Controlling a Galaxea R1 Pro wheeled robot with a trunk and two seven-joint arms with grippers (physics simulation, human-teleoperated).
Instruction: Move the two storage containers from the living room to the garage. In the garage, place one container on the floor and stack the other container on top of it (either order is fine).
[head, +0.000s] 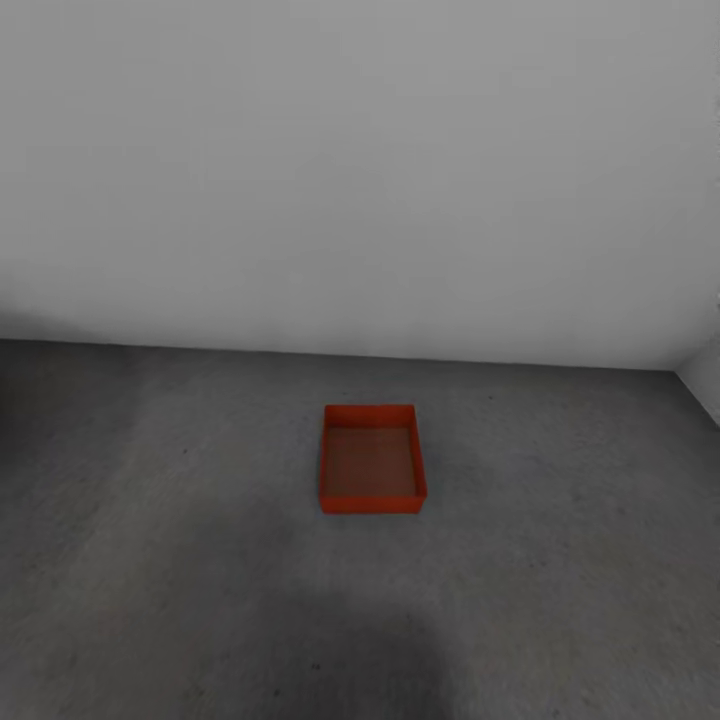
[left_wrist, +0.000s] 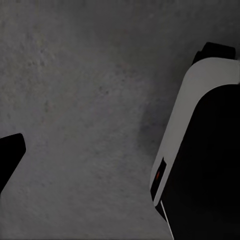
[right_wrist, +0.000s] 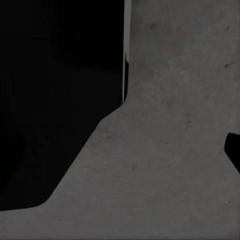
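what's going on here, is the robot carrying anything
Nothing is being handled in these views. One orange-red storage container sits open and empty on the dark concrete floor near a pale wall, with nothing stacked on it. Both wrist cameras look down at bare concrete beside the robot's body, and no second container appears.

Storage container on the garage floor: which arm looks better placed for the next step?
Neither, as far as I can judge. The storage container sits centred ahead on the floor, well away from the robot, and both wrist views look down at bare concrete with nothing held.
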